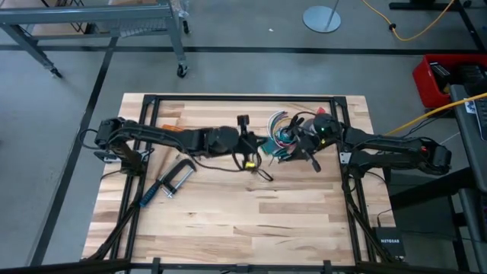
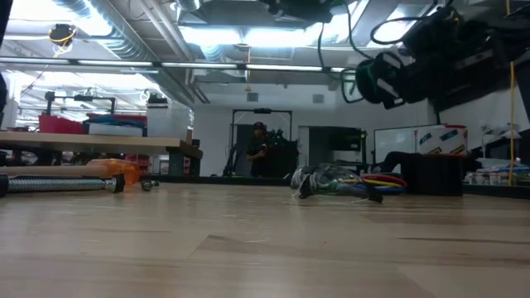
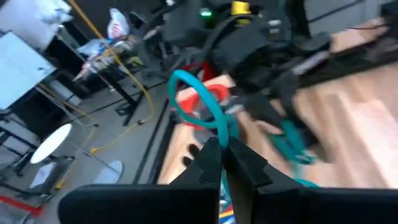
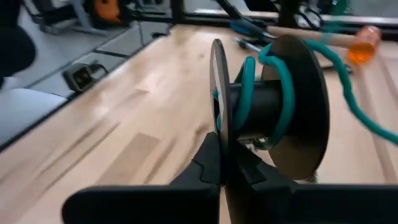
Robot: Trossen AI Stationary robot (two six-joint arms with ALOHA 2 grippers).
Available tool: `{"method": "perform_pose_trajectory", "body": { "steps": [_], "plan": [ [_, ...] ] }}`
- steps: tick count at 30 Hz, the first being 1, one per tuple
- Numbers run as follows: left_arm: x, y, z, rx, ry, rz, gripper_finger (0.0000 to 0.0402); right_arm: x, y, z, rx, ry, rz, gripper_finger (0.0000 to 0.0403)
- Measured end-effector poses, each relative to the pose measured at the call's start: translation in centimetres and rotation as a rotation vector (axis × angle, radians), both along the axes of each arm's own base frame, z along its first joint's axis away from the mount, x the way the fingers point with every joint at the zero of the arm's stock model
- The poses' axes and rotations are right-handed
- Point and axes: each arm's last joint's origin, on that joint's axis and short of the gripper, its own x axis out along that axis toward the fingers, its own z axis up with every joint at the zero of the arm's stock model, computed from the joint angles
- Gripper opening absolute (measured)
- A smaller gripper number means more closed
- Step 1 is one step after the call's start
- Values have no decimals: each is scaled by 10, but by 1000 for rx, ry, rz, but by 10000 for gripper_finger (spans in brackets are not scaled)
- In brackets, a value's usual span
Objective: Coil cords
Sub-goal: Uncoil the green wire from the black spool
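Observation:
A teal cord (image 4: 249,87) is wound on the hub of a black spool (image 4: 292,106) and runs off it toward my left gripper (image 3: 222,152), which is shut on the cord (image 3: 199,93). My right gripper (image 4: 224,155) is shut on the spool. The two grippers meet above the table's far middle, the left gripper (image 1: 262,146) facing the right gripper (image 1: 298,143). A thin black cable with a yellow piece (image 1: 249,162) hangs from my left arm. My left gripper pinches the teal cord (image 3: 219,129) between its two fingertips, coming about level from the table's left. Beyond the fingers the cord rises in a curved loop, clear of the table. My right gripper pinches one flat disc of the spool (image 4: 217,127) at its rim, between the two fingers, coming from the table's right. The spool stands with its discs upright, clear of the table.
A bundle of multicoloured wires (image 1: 278,122) lies on the table just behind the grippers. A metal clamp (image 1: 171,181) lies toward the left. The table's near half (image 1: 251,221) is bare wood. A person stands far back in the room (image 2: 259,149).

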Motion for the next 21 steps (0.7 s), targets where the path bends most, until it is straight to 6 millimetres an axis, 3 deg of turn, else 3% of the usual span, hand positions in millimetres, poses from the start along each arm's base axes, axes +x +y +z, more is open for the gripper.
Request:
{"method": "perform_pose_trajectory", "body": {
  "steps": [7, 11, 16, 21],
  "plan": [
    [-7, 38, -15, -123, 109, 145, 1, 2, 2, 11, 5, -140, 146, 3],
    [-18, 44, -32, -243, 256, 236, 1, 6, -1, 22, -79, -254, 111, 3],
    [-30, 31, -46, -329, 420, 256, 1, 10, -10, 28, -215, -284, -201, 3],
    [-28, 6, -47, -377, 446, 125, 1, 8, -21, 19, -311, -127, -572, 3]
  ]
}}
